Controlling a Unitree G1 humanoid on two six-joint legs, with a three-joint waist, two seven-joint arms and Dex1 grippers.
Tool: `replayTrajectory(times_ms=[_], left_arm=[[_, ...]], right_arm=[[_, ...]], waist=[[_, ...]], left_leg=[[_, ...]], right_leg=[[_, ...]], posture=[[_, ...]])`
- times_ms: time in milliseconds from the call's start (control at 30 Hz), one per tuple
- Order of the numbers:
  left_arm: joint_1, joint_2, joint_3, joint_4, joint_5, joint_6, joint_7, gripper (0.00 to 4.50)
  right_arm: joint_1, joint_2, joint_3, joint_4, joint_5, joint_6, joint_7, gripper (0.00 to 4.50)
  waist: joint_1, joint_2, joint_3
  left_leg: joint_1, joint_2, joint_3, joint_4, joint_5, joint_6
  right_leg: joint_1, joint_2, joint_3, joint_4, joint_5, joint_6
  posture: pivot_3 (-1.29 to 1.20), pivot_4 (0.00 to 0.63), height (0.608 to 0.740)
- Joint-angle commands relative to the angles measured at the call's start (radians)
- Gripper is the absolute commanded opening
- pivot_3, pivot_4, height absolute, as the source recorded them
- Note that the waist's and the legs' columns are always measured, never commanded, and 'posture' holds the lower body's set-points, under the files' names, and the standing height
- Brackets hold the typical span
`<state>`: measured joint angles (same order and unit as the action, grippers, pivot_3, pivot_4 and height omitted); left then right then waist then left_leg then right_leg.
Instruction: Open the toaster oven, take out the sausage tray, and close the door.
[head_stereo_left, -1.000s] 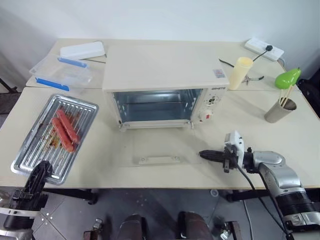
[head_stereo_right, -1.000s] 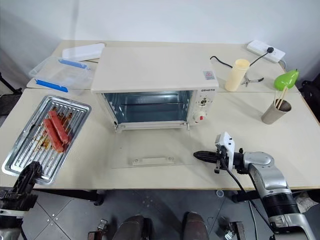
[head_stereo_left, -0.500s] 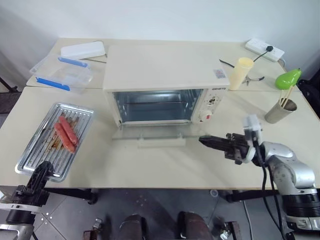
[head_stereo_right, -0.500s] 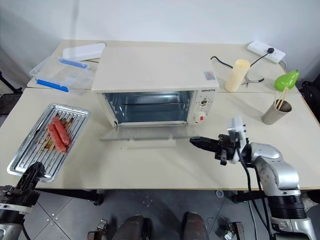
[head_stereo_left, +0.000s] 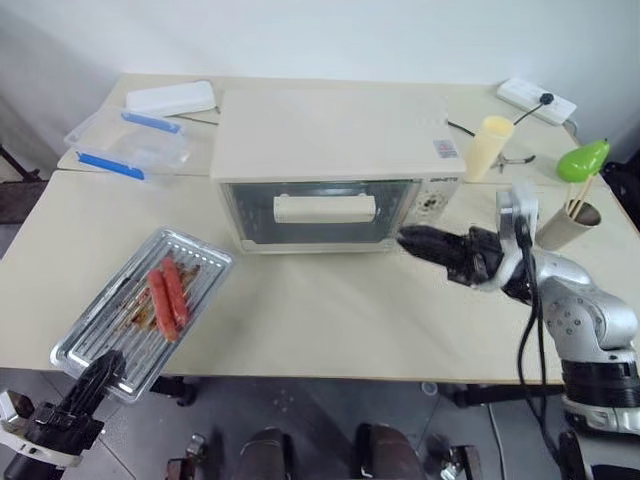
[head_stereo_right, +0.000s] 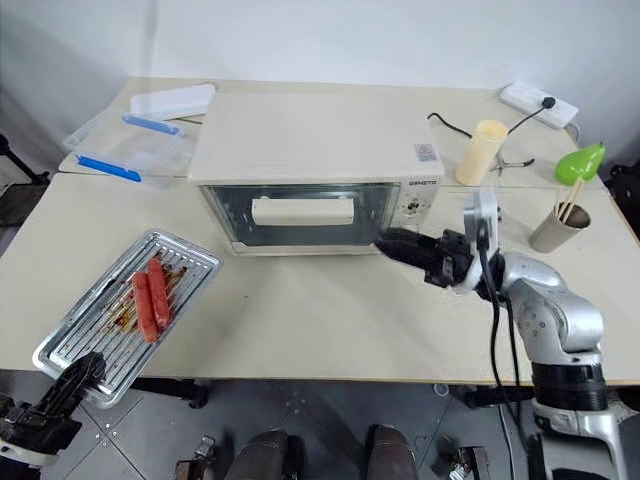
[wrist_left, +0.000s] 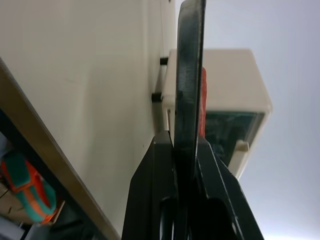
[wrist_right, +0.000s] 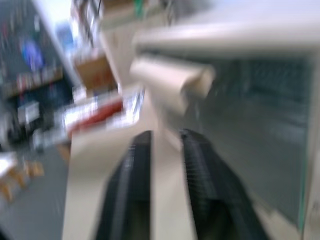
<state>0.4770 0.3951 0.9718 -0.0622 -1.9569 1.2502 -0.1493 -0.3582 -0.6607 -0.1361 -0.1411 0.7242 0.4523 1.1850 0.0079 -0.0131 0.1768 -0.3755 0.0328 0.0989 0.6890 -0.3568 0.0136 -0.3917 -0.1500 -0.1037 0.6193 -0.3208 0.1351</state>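
1. Clutter at the back of the worktop (head_stereo_left: 330, 320): clear plastic box (head_stereo_left: 128, 143) with blue clips and a white lid (head_stereo_left: 170, 97) far left; cream cup (head_stereo_left: 484, 146), power strip (head_stereo_left: 540, 97), a grey holder (head_stereo_left: 568, 221) of sticks and a separate green pear-shaped thing (head_stereo_left: 583, 158) far right.
2. Oven (head_stereo_left: 335, 165) sits mid-back, boxy, cream-white, knobs on its right side; door (head_stereo_left: 322, 211) is up against the front, glass panel with a wide cream bar handle (head_stereo_left: 324, 207).
3. Right hand (head_stereo_left: 412, 240) is just in front of the oven's lower right corner, below the knobs; fingers a little apart, nothing between them.
4. Tray (head_stereo_left: 140, 310), silvery, ribbed, grease-stained, lies angled at the near left edge with one end out past the edge; two red sausages (head_stereo_left: 168, 297) lie side by side on it.
5. Left hand (head_stereo_left: 98, 373), pressed together, pinches the tray's near rim.
6. Worktop is smooth pale beige, made of joined tables; white wall behind, dark floor below.
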Motion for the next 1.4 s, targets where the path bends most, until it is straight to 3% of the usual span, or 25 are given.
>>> replayTrajectory(times_ms=[33,200,267,467,567,667,967,1267,1400], left_arm=[[0.044,0.052,-0.032,-0.007,-0.015,0.023,-0.088,0.0],[0.097,0.178,-0.172,-0.068,-0.015,0.025,-0.105,0.0],[0.069,0.222,-0.219,-0.055,-0.015,0.006,-0.103,0.0],[-0.032,0.365,-0.36,-0.021,0.015,0.001,-0.118,0.0],[-0.211,0.435,-0.488,0.016,0.089,0.029,-0.139,0.0],[-0.417,0.439,-0.624,0.08,0.169,0.057,-0.151,0.0],[-0.809,0.333,-0.894,0.207,0.497,0.122,-0.218,0.0],[-1.023,0.182,-0.913,0.354,0.647,0.252,-0.208,0.0],[-1.022,0.162,-0.902,0.283,0.71,0.246,-0.233,1.19]], right_arm=[[0.052,-0.02,-0.018,-0.084,-0.038,-0.12,0.07,2.33],[0.15,-0.05,-0.026,-0.149,-0.087,-0.213,0.104,4.06],[0.182,-0.071,-0.027,-0.158,-0.109,-0.229,0.105,4.44],[0.228,-0.099,-0.062,-0.156,-0.133,-0.253,0.072,4.44],[0.273,-0.12,-0.103,-0.167,-0.135,-0.245,0.049,4.44],[0.319,-0.125,-0.126,-0.207,-0.129,-0.233,0.021,4.44],[0.445,-0.145,-0.212,-0.284,-0.117,-0.209,-0.023,4.44],[0.486,-0.152,-0.248,-0.329,-0.096,-0.188,-0.053,4.44],[0.495,-0.146,-0.25,-0.336,-0.095,-0.186,-0.059,4.5]], waist=[[-0.009,0.0,0.0],[-0.013,0.0,0.0],[-0.013,0.001,0.0],[-0.011,0.001,0.0],[-0.003,0.003,0.0],[-0.002,0.004,0.0],[-0.007,0.004,0.0],[0.051,0.006,-0.001],[0.048,0.006,-0.001]], left_leg=[[0.0,0.0,0.001,0.0,0.0,0.0],[0.002,0.002,0.005,0.0,0.0,0.0],[0.003,0.003,0.006,-0.001,0.0,0.0],[0.004,0.002,0.006,0.0,0.0,0.0],[0.004,0.001,0.005,-0.001,0.0,0.0],[0.004,-0.002,0.006,-0.001,0.0,0.0],[0.006,-0.002,0.009,-0.003,0.001,-0.002],[0.007,-0.005,0.005,0.001,0.008,0.0],[0.006,-0.006,0.002,0.001,0.006,0.0]], right_leg=[[0.0,0.0,0.0,0.0,0.0,0.0],[0.0,0.001,0.0,-0.002,0.0,0.0],[0.0,0.0,0.001,-0.002,0.0,-0.001],[0.0,-0.001,0.002,-0.003,-0.002,-0.005],[0.0,0.0,0.002,0.0,-0.002,-0.005],[0.001,0.0,0.001,0.001,-0.002,-0.005],[-0.001,0.002,-0.002,0.003,-0.001,-0.002],[0.006,0.0,-0.001,0.001,0.002,0.003],[0.008,0.0,-0.001,-0.001,0.002,0.004]], posture=[[0.0,0.15,0.74],[0.0,0.15,0.74],[0.0,0.15,0.74],[0.0,0.15,0.74],[0.0,0.15,0.74],[0.0,0.15,0.74],[0.0,0.15,0.74],[0.0,0.15,0.74],[0.0,0.15,0.74]])
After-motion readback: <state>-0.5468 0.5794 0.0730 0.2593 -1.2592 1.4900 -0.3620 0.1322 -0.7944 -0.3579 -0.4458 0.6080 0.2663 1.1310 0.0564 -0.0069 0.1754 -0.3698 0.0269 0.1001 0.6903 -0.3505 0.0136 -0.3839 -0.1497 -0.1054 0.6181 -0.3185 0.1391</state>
